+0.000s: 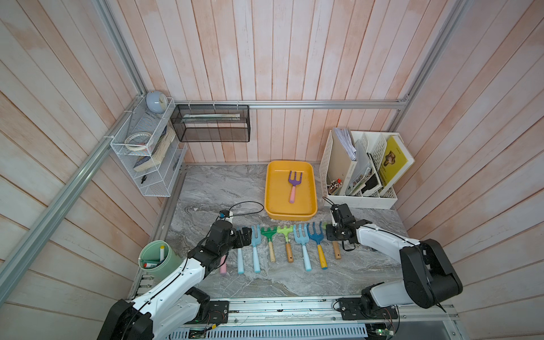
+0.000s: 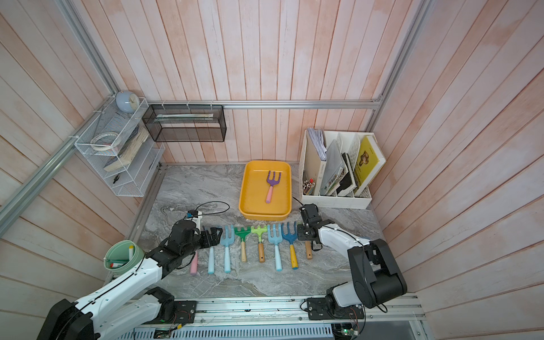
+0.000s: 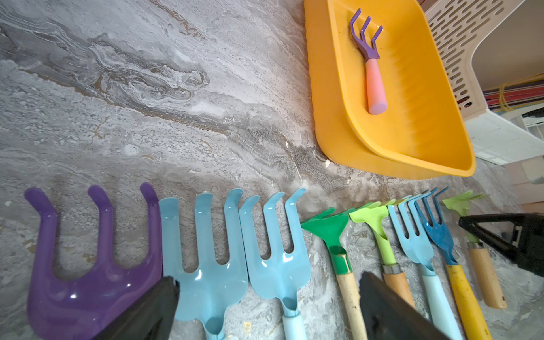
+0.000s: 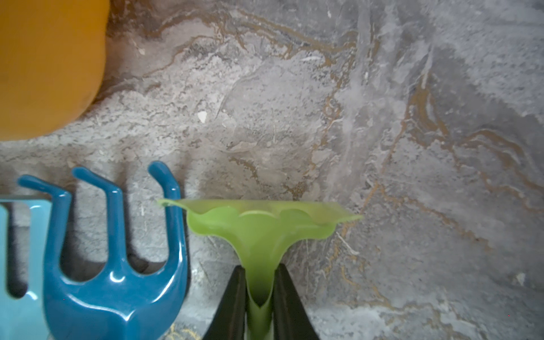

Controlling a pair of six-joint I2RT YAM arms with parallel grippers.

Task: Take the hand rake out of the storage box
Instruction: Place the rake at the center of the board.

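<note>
The yellow-orange storage box [image 1: 290, 216] [image 2: 265, 216] [image 3: 412, 164] stands at the back of the marble table. Inside it lies a hand rake [image 1: 293, 184] [image 2: 272, 184] [image 3: 372, 76] with a purple pronged head and pink handle. In front of the box, several hand rakes and forks lie in a row. My right gripper [image 1: 331, 235] [image 4: 259, 273] is at the row's right end, shut on the neck of a light green rake [image 4: 259, 226] with a wooden handle [image 1: 336, 251]. My left gripper [image 1: 245, 237] [image 3: 268, 282] hangs open over the row's left end, holding nothing.
A white perforated file organizer [image 1: 362, 200] with papers stands right of the box. A green cup [image 1: 157, 259] sits at the front left. A black mesh basket [image 1: 212, 123] and a white wire shelf [image 1: 141, 153] hang on the walls. A cabled camera is mounted on my left wrist.
</note>
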